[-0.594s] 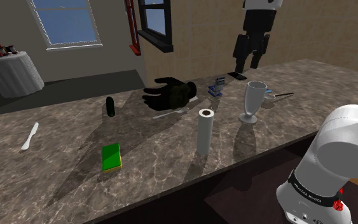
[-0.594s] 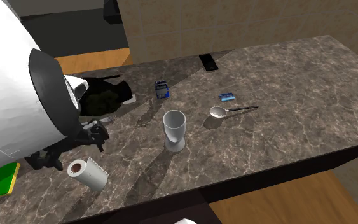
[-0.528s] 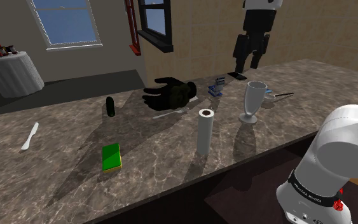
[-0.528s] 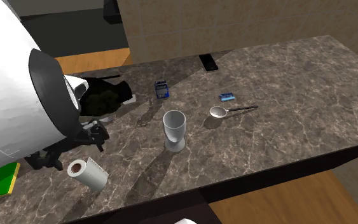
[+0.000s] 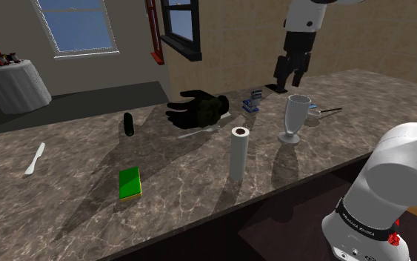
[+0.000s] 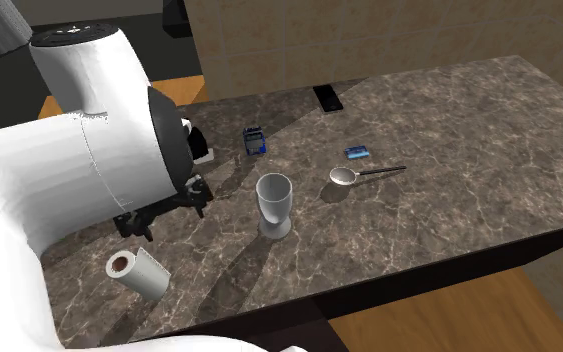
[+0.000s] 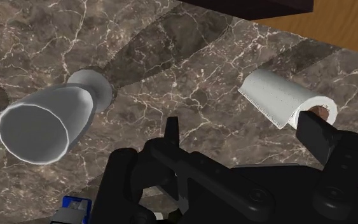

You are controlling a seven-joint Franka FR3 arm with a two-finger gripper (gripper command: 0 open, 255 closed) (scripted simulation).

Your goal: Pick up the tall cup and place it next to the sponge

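The tall cup (image 5: 296, 117) is a pale footed glass standing upright on the dark marble counter (image 5: 73, 200), also seen at cup (image 6: 274, 205) and cup (image 7: 42, 122). The green sponge (image 5: 129, 182) lies flat far off toward the shoulder view's left. My black gripper (image 5: 288, 74) hangs in the air above and just behind the cup, open, with nothing between its fingers. In the wrist view the gripper (image 7: 244, 137) looks down on the counter with the cup off to one side. In the second exterior view the gripper (image 6: 164, 208) sits left of the cup.
A white paper towel roll (image 5: 238, 153) stands between cup and sponge. A spoon (image 6: 364, 174), a blue card (image 6: 357, 152), a blue box (image 6: 254, 139) and a phone (image 6: 326, 97) lie behind the cup. A black glove (image 5: 196, 108), a dark bottle (image 5: 128, 124) and a white knife (image 5: 35, 158) lie farther left.
The hand has turned about its wrist and the arm has swung; in the second exterior view the arm now covers the sponge. Nothing on the counter has moved.
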